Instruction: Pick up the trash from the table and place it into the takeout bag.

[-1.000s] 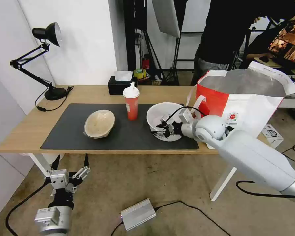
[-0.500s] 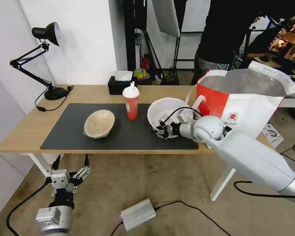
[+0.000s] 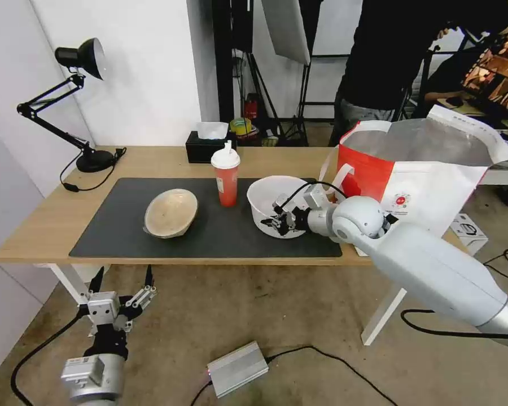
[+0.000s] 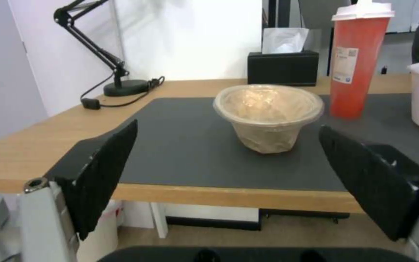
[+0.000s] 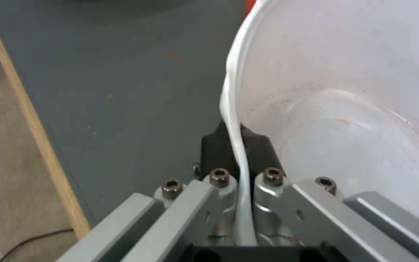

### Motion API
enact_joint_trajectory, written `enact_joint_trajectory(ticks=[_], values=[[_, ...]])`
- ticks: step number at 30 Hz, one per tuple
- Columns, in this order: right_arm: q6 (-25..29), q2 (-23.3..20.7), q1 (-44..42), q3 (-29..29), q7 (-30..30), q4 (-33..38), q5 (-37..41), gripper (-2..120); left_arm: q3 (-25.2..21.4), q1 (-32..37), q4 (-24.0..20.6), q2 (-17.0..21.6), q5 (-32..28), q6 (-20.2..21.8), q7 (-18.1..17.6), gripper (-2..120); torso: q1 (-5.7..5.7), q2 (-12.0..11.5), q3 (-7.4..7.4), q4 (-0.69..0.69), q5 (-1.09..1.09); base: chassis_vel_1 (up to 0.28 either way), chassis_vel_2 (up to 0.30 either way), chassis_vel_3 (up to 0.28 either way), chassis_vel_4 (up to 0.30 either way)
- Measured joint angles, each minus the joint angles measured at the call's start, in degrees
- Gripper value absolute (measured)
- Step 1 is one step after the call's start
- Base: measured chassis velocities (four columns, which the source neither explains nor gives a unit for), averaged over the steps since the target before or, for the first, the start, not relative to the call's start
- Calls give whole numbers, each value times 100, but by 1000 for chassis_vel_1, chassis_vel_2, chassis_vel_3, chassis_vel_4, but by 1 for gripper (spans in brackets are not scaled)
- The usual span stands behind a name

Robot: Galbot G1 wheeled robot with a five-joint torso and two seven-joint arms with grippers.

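Left claw [image 3: 121,282] spread wide, parked low before the counter [image 3: 45,225], right claw [image 3: 281,219] clamped on the near rim of the white bowl [image 3: 268,203], bowl upright on the grey mat [image 3: 118,225], faint red smears inside, beige bowl [image 3: 171,212] upright, red cup [image 3: 226,179] upright behind, takeout bag [image 3: 423,169] open-topped at the far right.

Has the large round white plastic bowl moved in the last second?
Yes. The large round white plastic bowl, pinched by the right gripper, shifted left toward the red drink cup.
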Motion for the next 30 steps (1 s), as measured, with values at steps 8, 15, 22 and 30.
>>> enact_joint_trajectory(ticks=[8, 15, 22, 30], values=[[-40, -41, 16, -28, 84, 154, 116, 0, 3, 17, -10, 0, 4, 0, 0, 100, 0, 0, 0, 0, 0, 0, 0, 0, 0], [-63, -123, 78, -101, 101, 332, 148, 0, 4, 24, -46, -3, 7, 0, 0, 100, 0, 0, 0, 0, 0, 0, 0, 0, 0], [-92, -190, 189, -151, 94, 548, 146, 0, -2, 34, -59, -10, 8, 0, -1, 100, 0, 0, 0, 0, 0, 0, 0, 0, 0], [-125, -417, 469, -226, 63, 1020, 135, 0, 12, 26, -60, -26, 17, 0, -1, 100, 0, 0, 0, 0, 0, 0, 0, 0, 0]])
